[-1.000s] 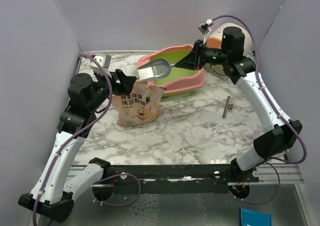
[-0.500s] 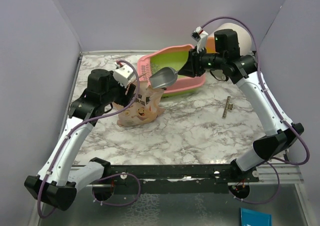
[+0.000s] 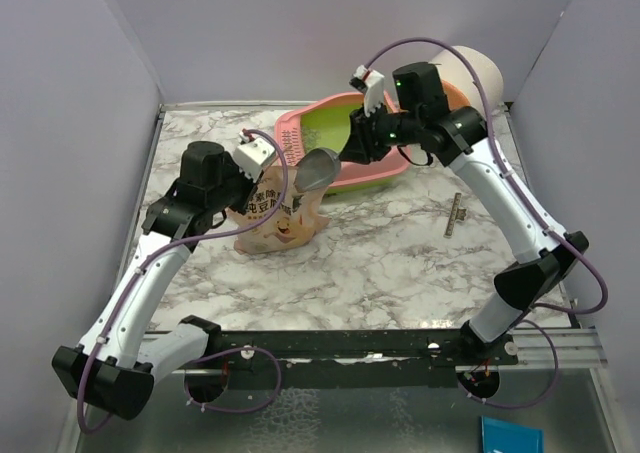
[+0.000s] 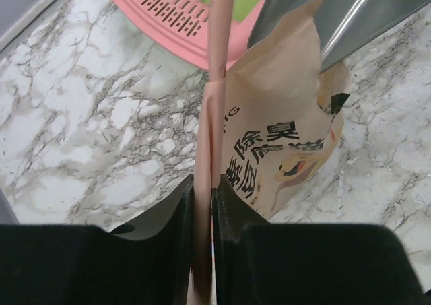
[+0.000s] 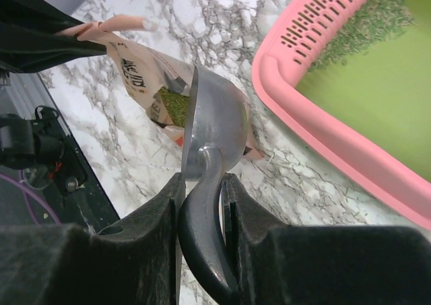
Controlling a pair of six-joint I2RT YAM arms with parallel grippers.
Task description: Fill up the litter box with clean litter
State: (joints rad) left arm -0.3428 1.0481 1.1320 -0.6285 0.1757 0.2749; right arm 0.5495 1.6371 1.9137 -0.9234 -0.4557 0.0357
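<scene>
Left hand [image 4: 203, 204] pinches the tan printed pouch [image 4: 276, 137] by its pink, probably floppy top edge; right hand [image 5: 202, 190] clenches the rigid grey metal scoop [image 5: 215, 120] handle.

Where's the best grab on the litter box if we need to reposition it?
On the litter box, I'd take the near long rim from above, one claw finger either side. The rim is thin and raised, and its right half is bare; the slotted end is crowded by the pouch and scoop.
</scene>
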